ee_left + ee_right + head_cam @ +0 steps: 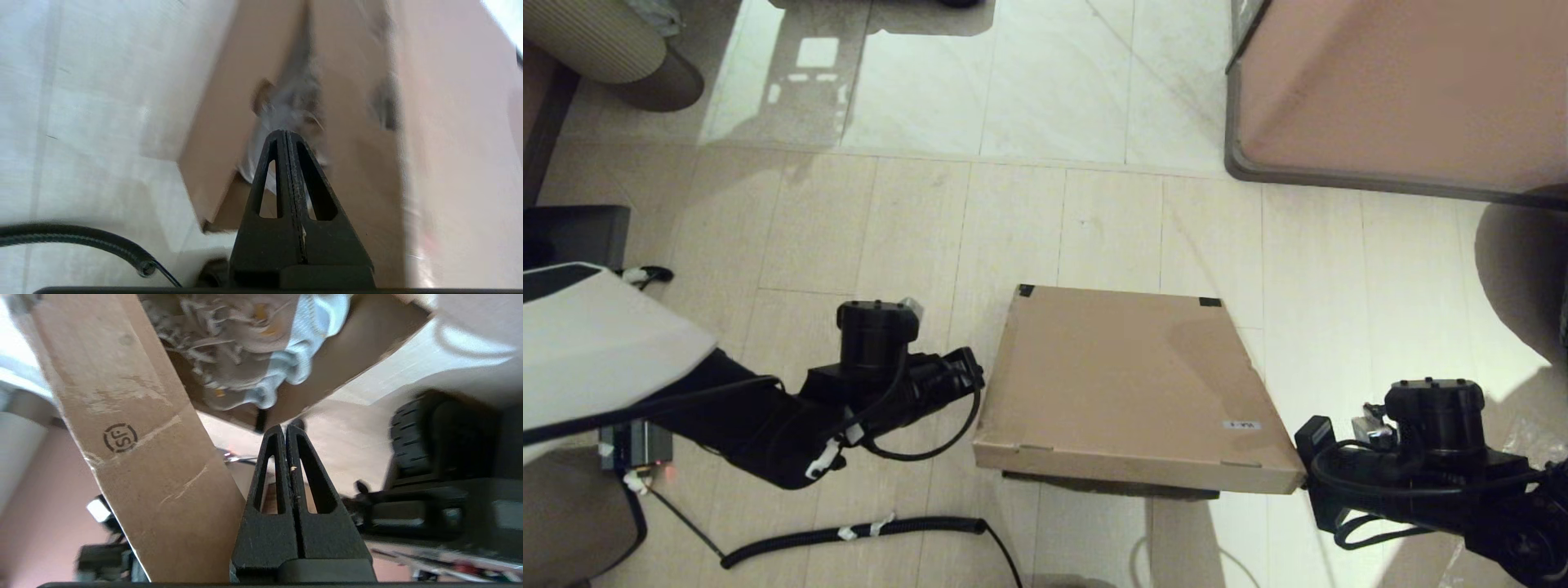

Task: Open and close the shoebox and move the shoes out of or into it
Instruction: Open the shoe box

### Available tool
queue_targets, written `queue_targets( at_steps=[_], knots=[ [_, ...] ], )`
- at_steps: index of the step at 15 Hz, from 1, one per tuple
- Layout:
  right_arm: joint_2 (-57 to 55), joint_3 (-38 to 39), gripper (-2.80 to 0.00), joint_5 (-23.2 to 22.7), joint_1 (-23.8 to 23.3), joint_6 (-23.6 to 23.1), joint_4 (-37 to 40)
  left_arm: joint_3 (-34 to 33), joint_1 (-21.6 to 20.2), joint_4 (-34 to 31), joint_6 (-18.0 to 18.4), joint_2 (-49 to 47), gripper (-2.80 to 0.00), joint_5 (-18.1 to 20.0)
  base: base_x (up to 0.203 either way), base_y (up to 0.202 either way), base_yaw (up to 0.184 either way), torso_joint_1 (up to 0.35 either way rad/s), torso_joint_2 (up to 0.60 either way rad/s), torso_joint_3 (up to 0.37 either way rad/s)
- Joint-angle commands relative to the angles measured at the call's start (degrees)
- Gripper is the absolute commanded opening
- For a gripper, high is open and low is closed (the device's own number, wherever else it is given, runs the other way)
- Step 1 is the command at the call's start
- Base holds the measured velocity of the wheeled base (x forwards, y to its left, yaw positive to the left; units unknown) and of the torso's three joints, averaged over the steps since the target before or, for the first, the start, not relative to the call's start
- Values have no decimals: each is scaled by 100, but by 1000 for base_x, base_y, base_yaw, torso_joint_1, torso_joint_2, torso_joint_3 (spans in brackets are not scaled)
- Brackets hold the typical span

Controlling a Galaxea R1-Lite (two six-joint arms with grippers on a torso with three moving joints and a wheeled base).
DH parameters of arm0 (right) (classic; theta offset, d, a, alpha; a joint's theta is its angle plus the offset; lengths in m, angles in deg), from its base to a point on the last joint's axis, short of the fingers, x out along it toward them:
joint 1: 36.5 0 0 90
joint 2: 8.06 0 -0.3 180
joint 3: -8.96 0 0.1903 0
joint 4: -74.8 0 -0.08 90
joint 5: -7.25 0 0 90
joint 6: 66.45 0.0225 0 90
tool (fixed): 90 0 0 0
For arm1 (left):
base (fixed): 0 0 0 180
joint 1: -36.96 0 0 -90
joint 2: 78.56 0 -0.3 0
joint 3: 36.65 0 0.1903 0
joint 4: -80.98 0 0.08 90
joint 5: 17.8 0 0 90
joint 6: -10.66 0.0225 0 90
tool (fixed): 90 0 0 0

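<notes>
The shoebox (1131,384) sits on the floor (915,237) between the two arms, its lid tipped up at the near edge so a dark gap shows beneath it. The left gripper (968,376) hovers at the box's left side, its jaws pressed flat together and holding nothing; the left wrist view shows the closed tips pointing into the slit between lid and base. The right gripper (285,430) stands at the near right corner of the box, jaws likewise fully closed and empty, aimed under the raised lid. Closed jaws make a thin wedge, which suits sliding beneath a cardboard flap and levering it, so I judge both arms are working the lid rather than grasping anything. Through the gap the right wrist view shows the shoes (261,347) lying inside the box, white with small yellow touches. A black coiled cable (866,531) trails on the floor near the left arm.
</notes>
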Motion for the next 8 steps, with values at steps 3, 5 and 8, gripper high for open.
queue_targets(
  at_steps=[3,5,8],
  knots=[
    [217,-8,-280,-29,-1,228,-35,2,-475,-7,-122,288,-280,-9,0,0,0,0,0,0],
    [220,-73,-280,-108,8,228,-43,-5,-757,-20,-132,431,-280,-11,0,0,0,0,0,0],
    [329,-405,-280,-246,-2,553,-43,-244,-995,-14,-180,660,-280,-19,0,0,0,0,0,0]
  ],
)
